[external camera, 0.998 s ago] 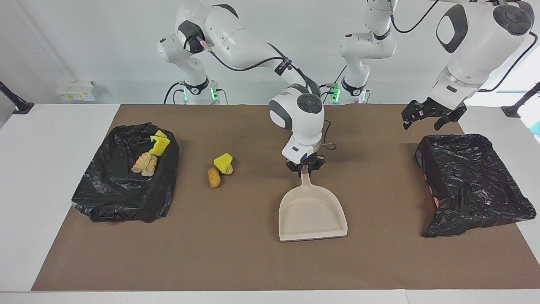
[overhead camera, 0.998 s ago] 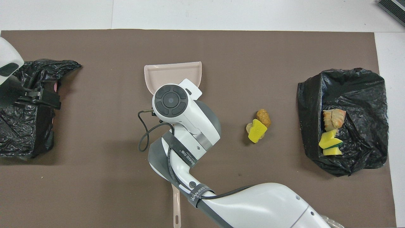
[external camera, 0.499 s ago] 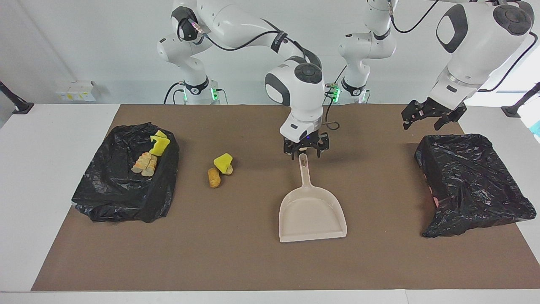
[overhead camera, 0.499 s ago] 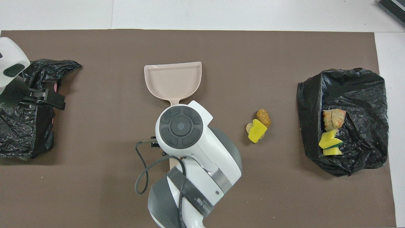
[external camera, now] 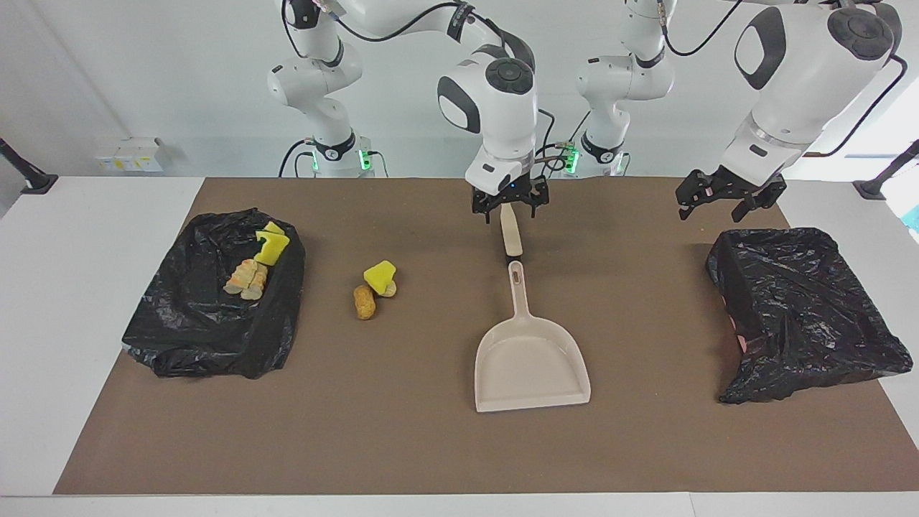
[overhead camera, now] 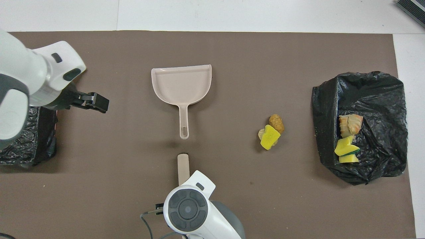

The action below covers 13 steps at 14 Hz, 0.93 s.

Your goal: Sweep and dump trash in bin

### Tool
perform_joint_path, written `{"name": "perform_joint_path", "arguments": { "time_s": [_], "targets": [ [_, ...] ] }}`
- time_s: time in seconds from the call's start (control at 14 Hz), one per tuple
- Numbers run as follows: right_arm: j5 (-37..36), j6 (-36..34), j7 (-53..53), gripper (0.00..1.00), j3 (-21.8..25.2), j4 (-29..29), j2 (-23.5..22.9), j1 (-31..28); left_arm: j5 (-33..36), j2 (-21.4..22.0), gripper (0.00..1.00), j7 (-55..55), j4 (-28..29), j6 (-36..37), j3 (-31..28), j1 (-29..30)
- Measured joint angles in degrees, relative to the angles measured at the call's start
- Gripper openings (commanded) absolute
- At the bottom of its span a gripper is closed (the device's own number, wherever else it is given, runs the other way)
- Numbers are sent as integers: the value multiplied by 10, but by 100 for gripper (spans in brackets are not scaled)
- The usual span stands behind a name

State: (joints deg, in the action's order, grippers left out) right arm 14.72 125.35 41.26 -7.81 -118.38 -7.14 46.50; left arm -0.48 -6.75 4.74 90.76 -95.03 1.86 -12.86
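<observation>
Facing view: right gripper (external camera: 506,208), jaws open, hovers over a slim beige stick (external camera: 511,237). Left gripper (external camera: 721,205), jaws open, moves beside a black-bagged bin (external camera: 804,309). Loose yellow-sponge and tan-lump trash (external camera: 375,287) lies on the bench, well apart from the beige plastic dustpan (external camera: 531,366); a long sweep could scatter it.

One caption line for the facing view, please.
Right gripper over a beige stick, left gripper near a black bag; dustpan and trash lie apart.

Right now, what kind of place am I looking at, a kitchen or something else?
Probably a robotics lab test bench, not a kitchen: a white table under a brown paper mat, staged sponge and bread scraps, and two black bag-lined bins against a bare white wall.
</observation>
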Motion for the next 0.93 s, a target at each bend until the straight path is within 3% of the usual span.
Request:
{"name": "perform_joint_path", "arguments": {
  "time_s": [0.21,0.5,0.64,0.71,0.78,0.86,0.93],
  "targets": [
    [0,26,2,100,0,-53,2,19,-3,-38,100,47,0,-51,2,-41],
    [1,37,2,98,0,-73,15,28,-3,-106,100,120,-2,-133,2,-97],
    [1,44,2,68,0,-75,16,29,-3,-136,100,140,-5,-161,2,-114],
    [1,44,2,60,0,-76,16,29,-3,-146,100,152,-5,-180,2,-123],
    [1,46,2,46,0,-76,16,29,-3,-152,100,160,-5,-189,2,-129],
    [1,50,2,26,0,-78,16,29,-3,-155,100,166,-4,-191,1,-133],
    [1,55,2,18,0,-80,15,29,-3,-157,100,176,-1,-198,1,-138]
  ]
}}
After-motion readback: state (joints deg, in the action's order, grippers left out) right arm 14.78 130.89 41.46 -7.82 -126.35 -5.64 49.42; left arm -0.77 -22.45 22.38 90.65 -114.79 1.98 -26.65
